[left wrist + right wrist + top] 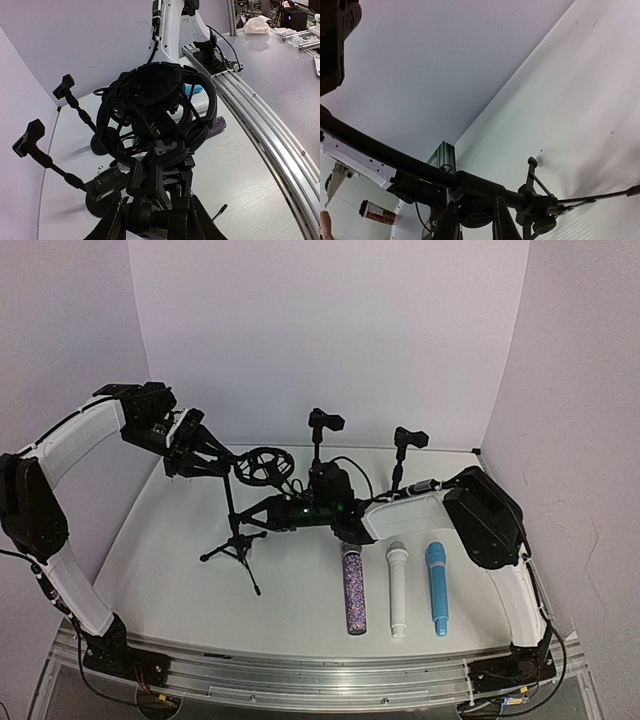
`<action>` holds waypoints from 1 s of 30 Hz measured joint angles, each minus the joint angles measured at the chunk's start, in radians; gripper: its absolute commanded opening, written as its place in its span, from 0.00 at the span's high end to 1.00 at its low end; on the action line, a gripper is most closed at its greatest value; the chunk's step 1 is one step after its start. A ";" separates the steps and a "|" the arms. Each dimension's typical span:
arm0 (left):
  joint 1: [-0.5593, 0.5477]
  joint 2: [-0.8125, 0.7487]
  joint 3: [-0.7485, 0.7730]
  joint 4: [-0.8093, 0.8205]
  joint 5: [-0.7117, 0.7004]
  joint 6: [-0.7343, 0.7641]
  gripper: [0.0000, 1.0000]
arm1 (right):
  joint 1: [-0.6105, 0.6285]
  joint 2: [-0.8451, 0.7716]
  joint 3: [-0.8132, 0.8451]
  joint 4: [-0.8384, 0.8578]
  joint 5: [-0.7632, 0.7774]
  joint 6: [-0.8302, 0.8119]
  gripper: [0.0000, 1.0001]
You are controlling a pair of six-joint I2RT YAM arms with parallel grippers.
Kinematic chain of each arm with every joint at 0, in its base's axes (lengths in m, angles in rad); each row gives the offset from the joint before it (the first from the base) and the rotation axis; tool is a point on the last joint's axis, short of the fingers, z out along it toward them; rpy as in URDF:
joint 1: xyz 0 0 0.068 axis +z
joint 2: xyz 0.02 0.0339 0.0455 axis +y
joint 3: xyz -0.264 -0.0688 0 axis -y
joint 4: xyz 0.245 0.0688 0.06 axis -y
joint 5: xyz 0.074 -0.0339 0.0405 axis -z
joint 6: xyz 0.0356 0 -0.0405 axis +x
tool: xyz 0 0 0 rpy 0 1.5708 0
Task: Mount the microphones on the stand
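Note:
Three microphones lie side by side at the front right of the table: purple-glitter (354, 590), white (397, 590) and light blue (437, 588). A black tripod stand (238, 540) carries a round shock mount (266, 466). My left gripper (220, 466) is shut on the joint under the shock mount (155, 105), as the left wrist view (157, 212) shows. My right gripper (262, 514) is shut on the knob of the stand's pole (485, 187); the right wrist view (476, 212) shows the fingers on either side of it. Neither gripper touches a microphone.
Two small desk stands with clip holders (326, 422) (409, 437) stand at the back middle, with cables round their bases. White walls close the back and sides. The aluminium rail (320, 675) runs along the near edge.

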 measured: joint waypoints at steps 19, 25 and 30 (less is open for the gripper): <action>0.009 0.000 0.000 0.032 -0.010 0.000 1.00 | 0.004 0.000 -0.012 0.017 0.118 0.876 1.00; 0.010 0.000 0.000 0.036 -0.010 0.000 1.00 | 0.007 0.000 -0.030 0.047 0.144 1.010 0.77; 0.011 0.000 0.000 0.036 -0.010 0.000 1.00 | -0.002 -0.001 -0.031 0.052 0.154 0.987 0.15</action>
